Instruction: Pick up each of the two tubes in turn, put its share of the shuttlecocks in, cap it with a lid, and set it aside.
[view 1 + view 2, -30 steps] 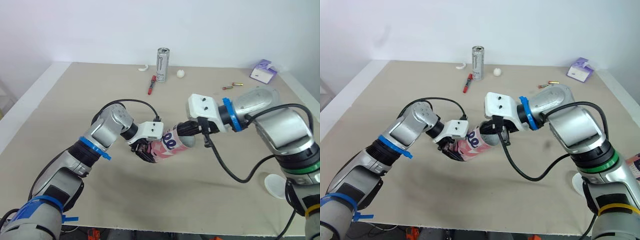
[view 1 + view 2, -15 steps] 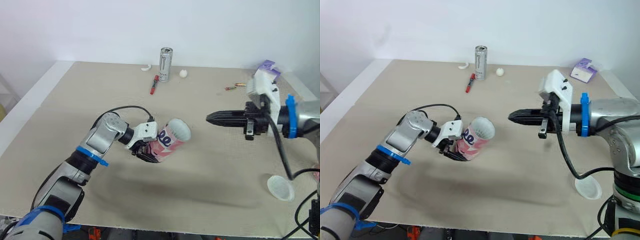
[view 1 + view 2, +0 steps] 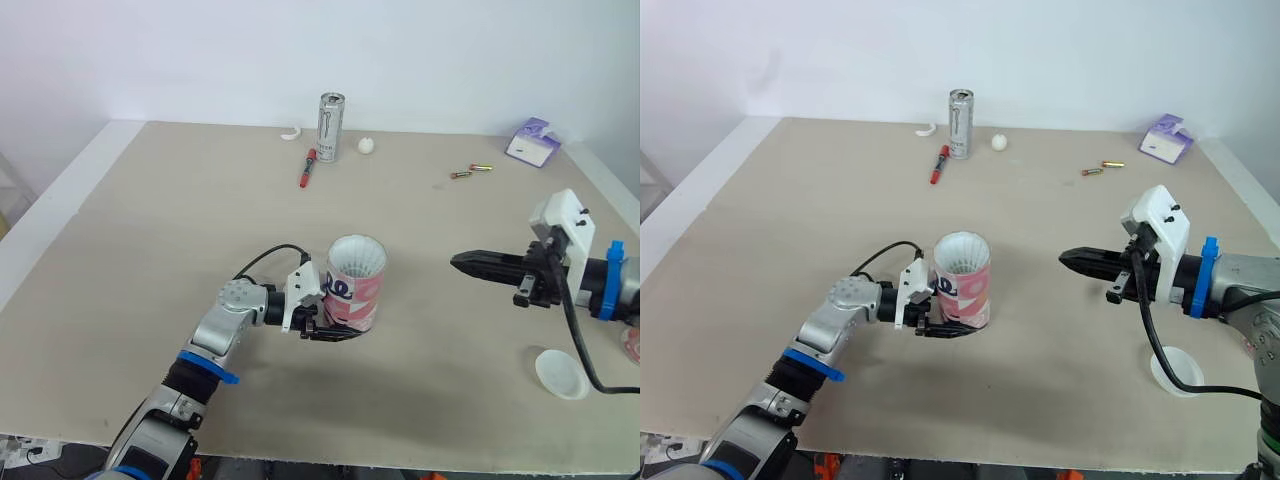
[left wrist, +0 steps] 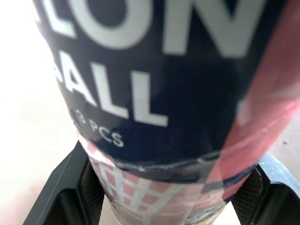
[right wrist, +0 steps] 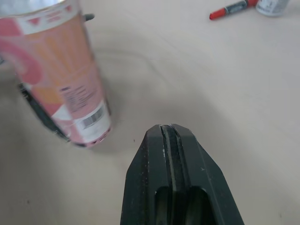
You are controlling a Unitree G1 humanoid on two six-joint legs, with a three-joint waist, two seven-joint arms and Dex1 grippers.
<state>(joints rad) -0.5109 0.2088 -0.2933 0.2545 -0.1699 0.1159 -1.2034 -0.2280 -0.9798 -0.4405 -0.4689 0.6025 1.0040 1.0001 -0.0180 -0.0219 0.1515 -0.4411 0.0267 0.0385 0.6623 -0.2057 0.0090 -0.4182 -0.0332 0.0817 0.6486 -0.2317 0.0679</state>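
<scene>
A pink tube (image 3: 355, 292) with dark lettering stands upright on the table, and white shows inside its open top. My left gripper (image 3: 333, 330) grips the tube's base; in the left wrist view the tube (image 4: 168, 93) sits between the two fingers (image 4: 70, 183). My right gripper (image 3: 462, 262) hovers to the right of the tube, shut and empty, pointing at it across a gap. The right wrist view shows the tube (image 5: 65, 79) beyond the closed fingertips (image 5: 171, 150). A white lid (image 3: 560, 372) lies flat near the table's front right.
At the back stand a silver can (image 3: 329, 128), a red marker (image 3: 305, 170), a white ball (image 3: 366, 146) and a small white curved piece (image 3: 290, 135). A purple box (image 3: 531, 142) and two small cylinders (image 3: 468, 171) lie at the back right.
The tube has gone from tilted to upright, still held by my left gripper. My right gripper has drawn back from the tube's mouth toward the right. The camera also shifted.
</scene>
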